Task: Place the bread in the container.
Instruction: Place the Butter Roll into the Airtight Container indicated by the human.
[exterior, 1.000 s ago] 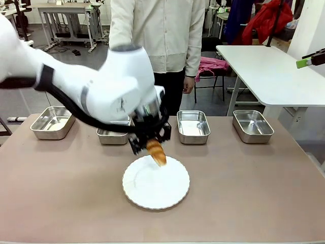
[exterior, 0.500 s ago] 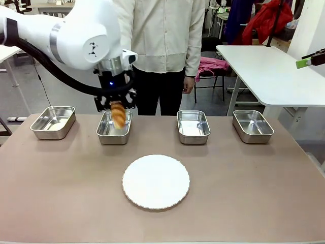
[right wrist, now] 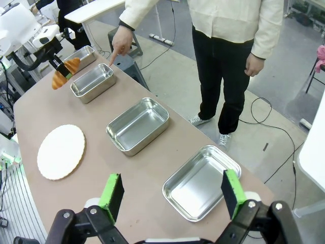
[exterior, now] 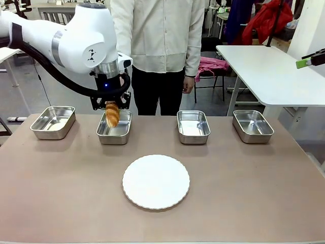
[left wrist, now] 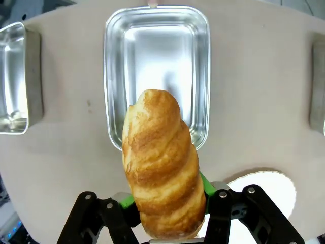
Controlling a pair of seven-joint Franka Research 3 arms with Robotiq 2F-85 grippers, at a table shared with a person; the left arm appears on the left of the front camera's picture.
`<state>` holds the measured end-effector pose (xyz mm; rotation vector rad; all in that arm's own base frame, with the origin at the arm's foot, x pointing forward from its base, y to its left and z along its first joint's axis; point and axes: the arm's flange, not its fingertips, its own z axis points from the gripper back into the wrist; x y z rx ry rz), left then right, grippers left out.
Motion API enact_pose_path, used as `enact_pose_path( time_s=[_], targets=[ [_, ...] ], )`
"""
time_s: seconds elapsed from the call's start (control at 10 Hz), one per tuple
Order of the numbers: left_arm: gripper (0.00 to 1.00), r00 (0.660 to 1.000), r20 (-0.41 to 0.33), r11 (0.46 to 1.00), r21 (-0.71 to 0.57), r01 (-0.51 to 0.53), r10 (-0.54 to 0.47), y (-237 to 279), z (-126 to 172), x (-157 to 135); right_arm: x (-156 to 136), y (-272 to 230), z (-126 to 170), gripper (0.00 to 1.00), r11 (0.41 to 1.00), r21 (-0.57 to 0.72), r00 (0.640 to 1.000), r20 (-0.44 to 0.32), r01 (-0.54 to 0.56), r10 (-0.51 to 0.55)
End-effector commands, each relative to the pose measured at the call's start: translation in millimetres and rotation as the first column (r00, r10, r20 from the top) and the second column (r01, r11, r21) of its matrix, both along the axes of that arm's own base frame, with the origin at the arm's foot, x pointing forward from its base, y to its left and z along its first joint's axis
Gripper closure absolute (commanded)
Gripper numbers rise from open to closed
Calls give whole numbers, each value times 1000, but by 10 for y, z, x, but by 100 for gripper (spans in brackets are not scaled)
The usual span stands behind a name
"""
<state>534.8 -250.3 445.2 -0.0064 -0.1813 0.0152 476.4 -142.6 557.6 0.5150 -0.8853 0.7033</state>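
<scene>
My left gripper (exterior: 111,105) is shut on the bread (exterior: 112,114), a golden-brown croissant that hangs tip-down. It hovers just over the near left part of the container (exterior: 120,133), the second steel tray from the left. In the left wrist view the bread (left wrist: 162,162) sits between the green pads of the left gripper (left wrist: 165,198), with the bare container (left wrist: 152,51) below. The right gripper (right wrist: 172,195) is open and holds nothing, high above the table's right end. From there the bread (right wrist: 65,72) shows beside the container (right wrist: 93,81).
A person's hand (right wrist: 119,46) points a finger down at the container's far edge. Three look-alike trays (exterior: 53,122) (exterior: 193,126) (exterior: 252,125) stand in the same row. A round white plate (exterior: 156,181) lies bare mid-table.
My left gripper lifted the bread off the white plate and carried it back and left to the second tray. In the last half second it shifted only slightly left.
</scene>
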Motion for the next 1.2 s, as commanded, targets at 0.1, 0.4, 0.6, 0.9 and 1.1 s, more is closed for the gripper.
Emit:
enact_pose_path(
  time_s=[0.1, 0.4, 0.6, 0.9, 1.1],
  targets=[
    [76, 999, 25, 998, 48, -45, 44, 211, -233, 459, -10, 7, 14, 0, 1000, 3, 1000, 5, -1, 1],
    [76, 999, -31, 999, 17, 41, -40, 212, -562, 778, -10, 7, 14, 0, 1000, 3, 1000, 5, -1, 1],
    [20, 998, -58, 999, -27, 35, -36, 241, -681, 866, -10, 7, 14, 0, 1000, 3, 1000, 5, -1, 1],
    [0, 997, -58, 998, -36, 53, -55, 234, -673, 856, -10, 7, 14, 0, 1000, 3, 1000, 5, -1, 1],
    [0, 997, -43, 998, -31, 60, -61, 224, -626, 829, -10, 7, 14, 0, 1000, 3, 1000, 5, -1, 1]
  ],
)
